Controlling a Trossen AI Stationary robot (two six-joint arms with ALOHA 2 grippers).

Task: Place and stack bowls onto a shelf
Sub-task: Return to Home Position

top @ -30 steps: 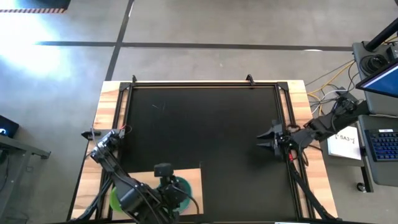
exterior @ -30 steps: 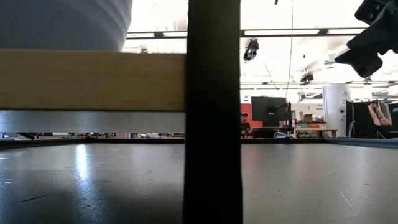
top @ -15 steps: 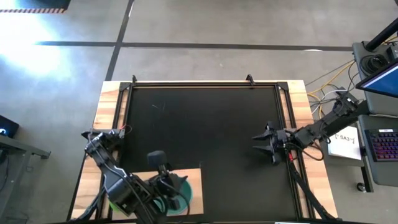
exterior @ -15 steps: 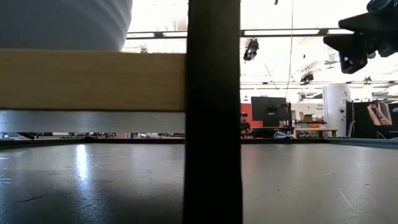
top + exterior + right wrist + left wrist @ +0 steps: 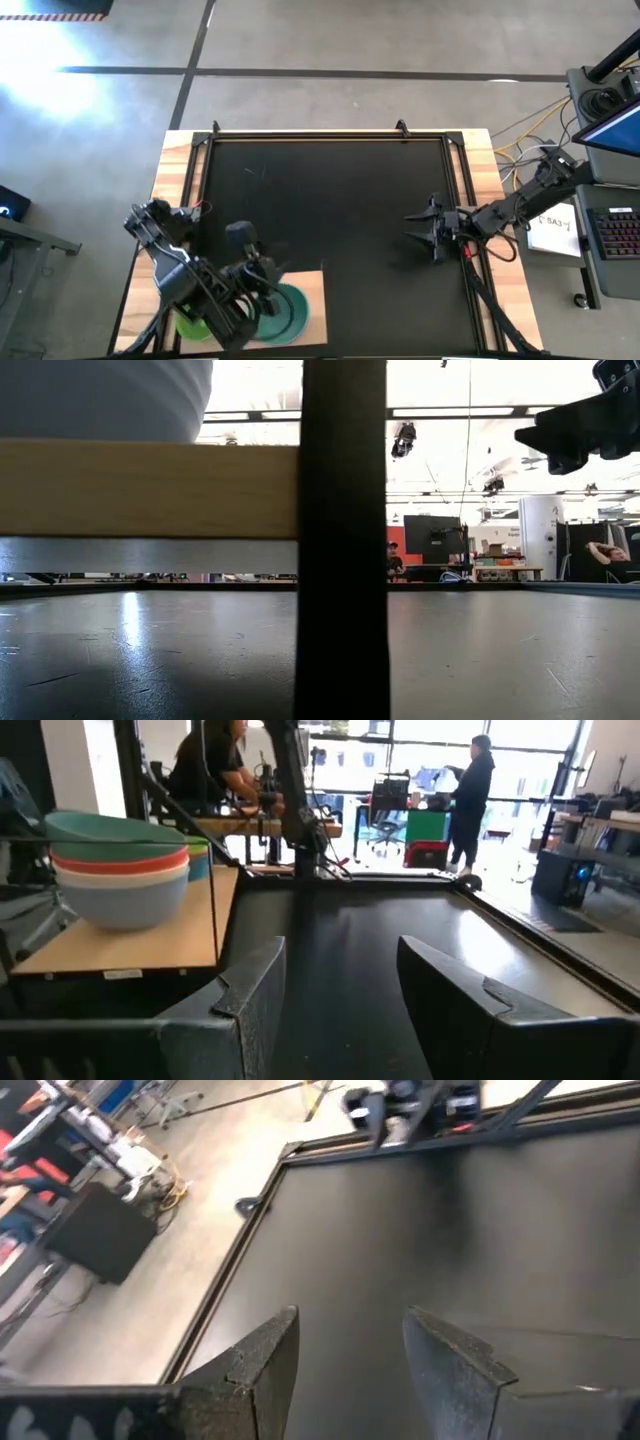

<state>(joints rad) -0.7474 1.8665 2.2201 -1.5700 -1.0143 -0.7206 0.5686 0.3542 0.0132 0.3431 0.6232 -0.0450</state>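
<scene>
A stack of larger bowls, teal on top, then red, white and slate-blue (image 5: 118,870), stands on the light-wood shelf (image 5: 130,948). From above only the teal bowl (image 5: 287,312) shows, on the shelf (image 5: 312,283) at the table's near edge. A stack of small bowls with a yellow-green one on top (image 5: 190,326) stands to its left; it also shows in the right wrist view (image 5: 200,855). My left gripper (image 5: 272,270) (image 5: 345,1355) is open and empty at the shelf's far edge. My right gripper (image 5: 420,228) (image 5: 340,975) is open and empty above the mat's right side.
The large black mat (image 5: 330,200) covers the table inside a black frame (image 5: 310,133). In the low view a black post (image 5: 340,540) and the shelf board (image 5: 150,490) fill the left. People stand in the room beyond (image 5: 470,790).
My left gripper has drawn back from above the teal bowl toward the table's far edge and a little left; the bowl stays on the stack and now shows more fully. My right gripper has moved a little toward the table's left.
</scene>
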